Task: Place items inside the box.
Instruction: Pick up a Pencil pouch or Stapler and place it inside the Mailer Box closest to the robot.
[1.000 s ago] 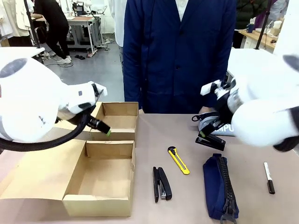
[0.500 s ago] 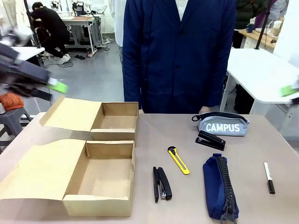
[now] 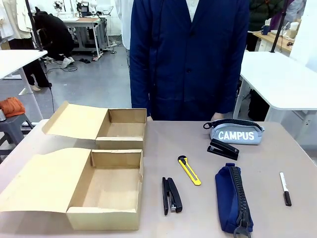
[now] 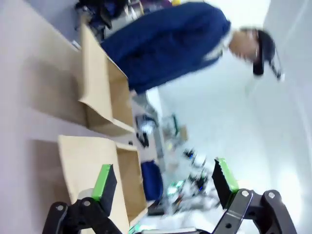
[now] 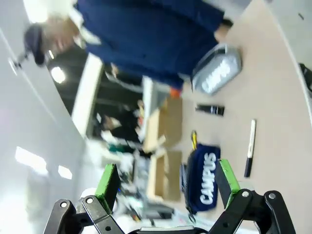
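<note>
**While both jaws stand open, the items lie out on the worktop**

Where our wrist cameras look along them, the left jaws are spread wide with nothing between their green pads (image 4: 104, 181). The right jaws are spread just as wide and hold nothing either.

Nearest us on the worktop (image 3: 158, 148), at the left, sits an open box (image 3: 101, 218) with its lid folded out to the left. To its right, apart from it, we see a black stapler (image 3: 171, 195) lying lengthwise. Next comes the navy pouch (image 3: 225, 198), zip upward, at the near edge, and the marker (image 3: 284, 188) lies well off to the right.

A little farther, between stapler and pouch, the knife (image 3: 189, 170) lies slantwise. Beyond the pouch rests a second stapler (image 3: 223, 148), and just behind that a grey pouch (image 3: 237, 133) lettered CAMPUS.

At the far left, a second open box (image 3: 119, 144) stands right behind the first. We cannot tell whether their walls touch. A person (image 3: 190, 59) in a navy coat stands at the far side.
</note>
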{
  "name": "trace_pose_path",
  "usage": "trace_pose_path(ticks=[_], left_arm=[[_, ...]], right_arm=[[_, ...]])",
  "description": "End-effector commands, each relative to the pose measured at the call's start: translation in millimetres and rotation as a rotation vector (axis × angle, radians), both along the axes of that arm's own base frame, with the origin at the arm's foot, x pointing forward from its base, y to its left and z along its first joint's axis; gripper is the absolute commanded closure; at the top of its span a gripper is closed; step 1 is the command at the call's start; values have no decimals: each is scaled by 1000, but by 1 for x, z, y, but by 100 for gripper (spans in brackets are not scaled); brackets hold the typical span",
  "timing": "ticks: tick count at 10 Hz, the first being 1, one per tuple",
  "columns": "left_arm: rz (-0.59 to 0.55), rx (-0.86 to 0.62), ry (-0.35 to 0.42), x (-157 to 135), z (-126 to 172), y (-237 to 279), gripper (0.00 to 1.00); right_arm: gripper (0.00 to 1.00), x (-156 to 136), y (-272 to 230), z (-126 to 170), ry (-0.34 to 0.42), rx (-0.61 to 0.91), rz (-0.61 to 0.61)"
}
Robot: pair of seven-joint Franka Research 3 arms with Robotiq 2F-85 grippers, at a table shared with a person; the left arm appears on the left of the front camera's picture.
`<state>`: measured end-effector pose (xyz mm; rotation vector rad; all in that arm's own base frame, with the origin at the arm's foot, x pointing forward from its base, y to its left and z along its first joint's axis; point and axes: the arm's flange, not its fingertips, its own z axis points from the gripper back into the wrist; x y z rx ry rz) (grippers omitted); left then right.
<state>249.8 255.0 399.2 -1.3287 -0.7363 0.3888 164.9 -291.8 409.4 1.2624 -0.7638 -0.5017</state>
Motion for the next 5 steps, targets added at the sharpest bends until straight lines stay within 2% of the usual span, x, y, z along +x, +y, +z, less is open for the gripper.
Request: trace_pose_path(ticks=[1, 2, 5], left_arm=[[109, -136, 57, 23, -56, -73, 0], [0, 0, 0, 0, 0, 0, 0], [0, 0, 0, 0, 0, 0, 0]], right_arm=[[0, 17, 39, 8, -68, -56, -118], [0, 0, 0, 0, 0, 0, 0], [0, 0, 0, 0, 0, 0, 0]])
